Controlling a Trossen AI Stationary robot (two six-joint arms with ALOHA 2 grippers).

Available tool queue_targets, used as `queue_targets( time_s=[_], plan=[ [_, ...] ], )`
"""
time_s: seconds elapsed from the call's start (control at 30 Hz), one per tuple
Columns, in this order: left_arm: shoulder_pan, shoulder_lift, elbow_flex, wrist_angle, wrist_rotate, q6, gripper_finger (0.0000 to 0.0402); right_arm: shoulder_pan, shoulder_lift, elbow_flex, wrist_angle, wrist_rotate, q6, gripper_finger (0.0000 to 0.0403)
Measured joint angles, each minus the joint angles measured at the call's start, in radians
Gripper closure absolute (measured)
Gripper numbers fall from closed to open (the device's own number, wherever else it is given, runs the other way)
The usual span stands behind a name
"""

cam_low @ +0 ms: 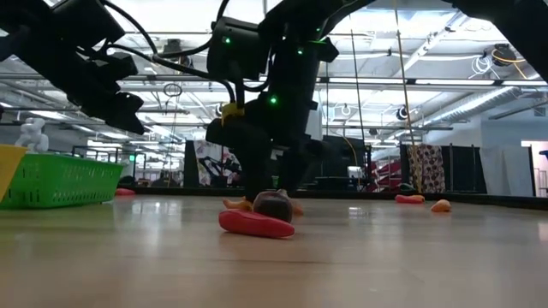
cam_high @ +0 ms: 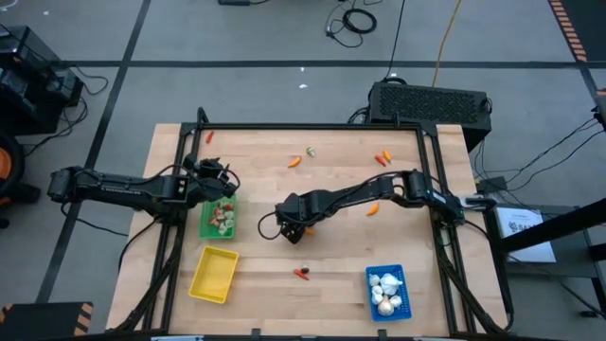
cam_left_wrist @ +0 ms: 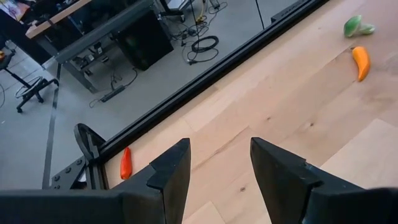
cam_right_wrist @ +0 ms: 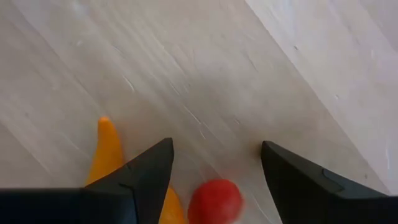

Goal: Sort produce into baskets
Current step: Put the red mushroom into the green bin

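The right gripper (cam_high: pixel 293 230) hangs low over the middle of the table (cam_high: pixel 341 275), its jaws spread wide and holding nothing; in its wrist view a small round red piece (cam_right_wrist: pixel 214 200) lies between the two fingers, nearer the one beside an orange carrot-like piece (cam_right_wrist: pixel 107 155), which partly slips under that finger (cam_right_wrist: pixel 146 177). Whether the pads touch the wood is hard to judge from the low view. The left gripper (cam_high: pixel 223 182) hovers at the far end of the green basket (cam_high: pixel 207 227), jaws parted and empty, with bare wood in front of it and a red-orange piece (cam_left_wrist: pixel 125 163) lying against the table's dark frame. The yellow basket (cam_high: pixel 214 275) sits near the front left edge and the blue basket (cam_high: pixel 387 292), with white bulbs inside, near the front right. A red piece (cam_high: pixel 302 274) lies between them, closer to the front. Toward the far edge rest an orange piece (cam_high: pixel 294 162), a green bit (cam_high: pixel 310 150) and a red-orange pair (cam_high: pixel 383 158)
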Motion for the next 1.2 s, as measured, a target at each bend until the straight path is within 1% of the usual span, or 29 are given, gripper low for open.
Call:
queue_targets(
  time_s=[0.17, 0.43, 0.57, 0.9, 1.03, 1.2],
  plan=[
    [0.000, 0.000, 0.000, 0.000, 0.000, 0.000, 0.0226, 0.003, -0.010, -0.003, -0.005, 0.054, 0.038, 0.0165],
    [0.000, 0.000, 0.000, -0.002, 0.009, 0.000, 0.0226, 0.027, -0.013, -0.003, -0.075, 0.077, 0.167, 0.0165],
    [0.000, 0.000, 0.000, -0.003, 0.029, 0.000, 0.0226, 0.045, -0.013, -0.003, -0.076, 0.086, 0.198, 0.0165],
    [0.000, 0.000, 0.000, -0.003, 0.032, -0.003, 0.0226, 0.076, -0.013, -0.004, -0.078, 0.095, 0.235, 0.0169],
    [0.000, 0.000, 0.000, -0.003, 0.041, -0.003, 0.0226, 0.079, -0.013, -0.004, -0.074, 0.093, 0.232, 0.0196],
    [0.000, 0.000, 0.000, -0.002, 0.042, -0.003, 0.0226, 0.080, -0.013, -0.004, -0.067, 0.101, 0.194, 0.0262]
  ],
)
